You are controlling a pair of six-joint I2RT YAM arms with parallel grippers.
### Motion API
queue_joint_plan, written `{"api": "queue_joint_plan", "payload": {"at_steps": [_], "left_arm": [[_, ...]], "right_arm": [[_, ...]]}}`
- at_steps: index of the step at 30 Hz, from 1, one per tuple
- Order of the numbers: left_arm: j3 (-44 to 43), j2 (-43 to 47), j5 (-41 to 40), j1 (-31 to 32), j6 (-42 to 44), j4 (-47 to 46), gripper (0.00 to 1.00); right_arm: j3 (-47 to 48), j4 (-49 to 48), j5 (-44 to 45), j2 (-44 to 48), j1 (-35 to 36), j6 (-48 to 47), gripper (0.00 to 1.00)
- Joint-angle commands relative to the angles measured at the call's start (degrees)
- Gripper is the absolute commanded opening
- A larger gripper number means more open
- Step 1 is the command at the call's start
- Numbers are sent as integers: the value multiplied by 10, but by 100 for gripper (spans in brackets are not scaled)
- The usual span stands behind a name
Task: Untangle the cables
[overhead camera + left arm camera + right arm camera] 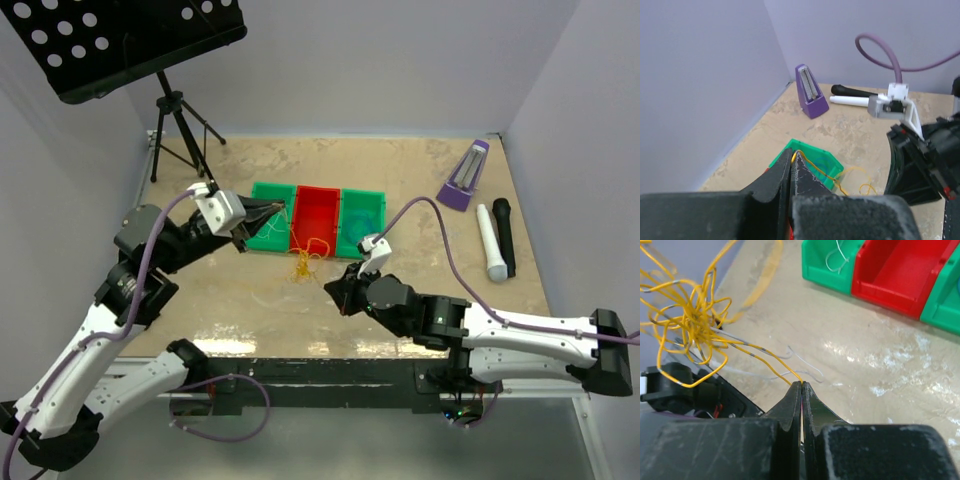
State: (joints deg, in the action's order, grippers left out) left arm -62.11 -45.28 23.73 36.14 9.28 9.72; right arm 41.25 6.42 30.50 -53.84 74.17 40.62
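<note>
Beige table (pixel 425 273) bears three bins (pixel 318 215); we see one yellow cable (pixel 303 262), tangled mid-span, running diagonally from left gripper (pixel 282 208) to right gripper (pixel 330 288), both clamped onto it.

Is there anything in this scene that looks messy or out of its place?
Yes. The yellow cable is a knotted bundle hanging in front of the red bin, pinched by the shut right hand. A thin pale cable lies loose on the table beside it.

White arms (pixel 75 365) carry black joints (pixel 400 305), purple cables (pixel 897 70), black fingers (pixel 789 407).
</note>
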Motion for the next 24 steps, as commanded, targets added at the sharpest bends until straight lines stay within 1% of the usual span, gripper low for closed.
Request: {"api": "queue_joint_plan", "payload": {"at_steps": [1,6,9,13,19,21,22,23,24], "left_arm": [[-59,0,-35,-19,-31,-54,0],[-104,-3,-100,-27,0,-56,0],[-123,-7,-164,-31,28,-70,0],[-154,-16,-289,-33,67,-144,0],[-213,-37,-398,-33,153,-239,0],[-231,-40,-410,-32,176,-247,0],[-239,-41,-389,-33,175,-222,0],[-248,-42,-348,-32,166,-167,0],[-251,-40,-299,-32,139,-105,0]], "right_arm": [[-16,44,2,-25,-2,60,0],[-23,104,11,-46,-2,134,0],[-27,126,12,-55,2,161,0],[-24,149,22,-67,3,183,0],[-24,170,34,-68,4,206,0],[-21,180,40,-66,4,215,0],[-18,185,45,-64,4,217,0],[-14,183,49,-60,4,213,0],[-11,175,53,-51,4,205,0]]}}
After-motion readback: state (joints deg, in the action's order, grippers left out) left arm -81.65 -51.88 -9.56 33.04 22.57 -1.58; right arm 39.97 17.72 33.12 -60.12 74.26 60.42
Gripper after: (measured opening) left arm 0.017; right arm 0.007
